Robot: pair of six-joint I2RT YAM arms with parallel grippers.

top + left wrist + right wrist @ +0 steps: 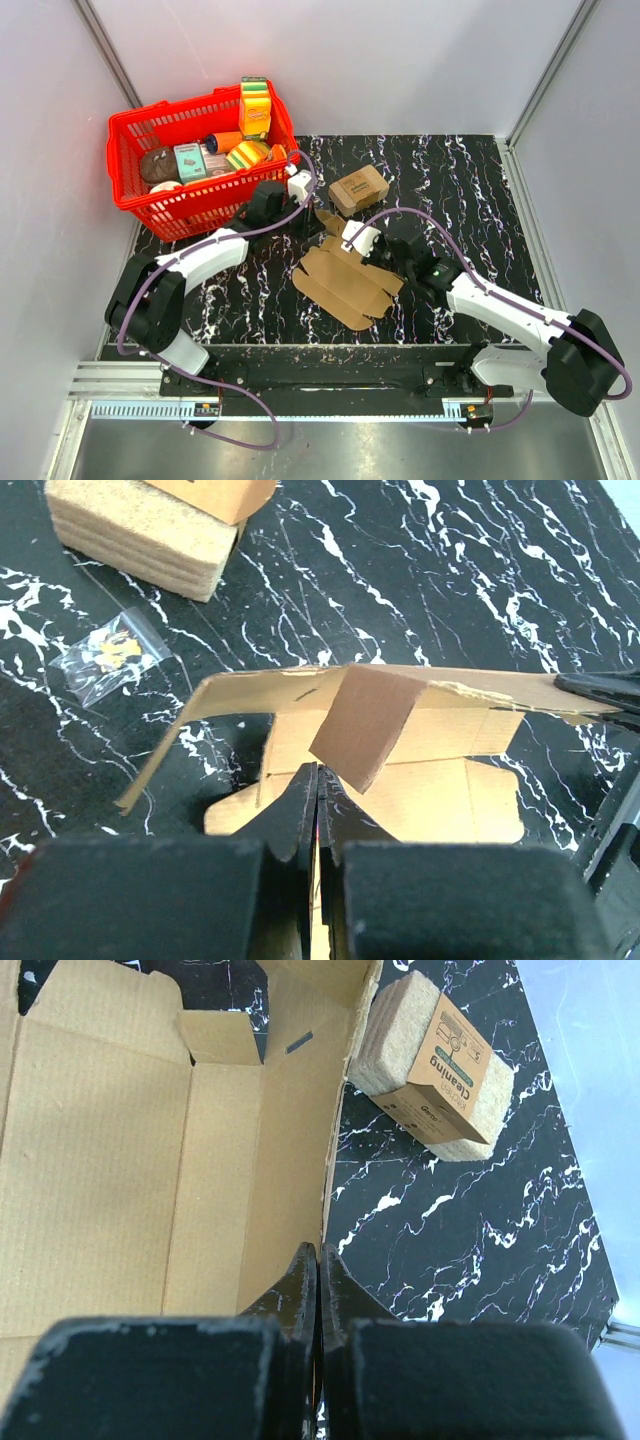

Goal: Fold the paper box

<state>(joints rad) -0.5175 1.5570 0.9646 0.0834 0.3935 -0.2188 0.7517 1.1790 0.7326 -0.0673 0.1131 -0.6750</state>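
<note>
Folding looks to be at an early step: the paper box lies mid-table just beyond the arm bases, mostly flat, with one long panel lifted. The right gripper is clamped on that raised panel's edge. The left gripper is closed too, apparently pinching a flap. The next move probably calls for creasing the panel upright and tucking a side tab without tearing it. The tabletop is black with white veining. Farther off stand a small printed box, a red basket and pale walls.
</note>
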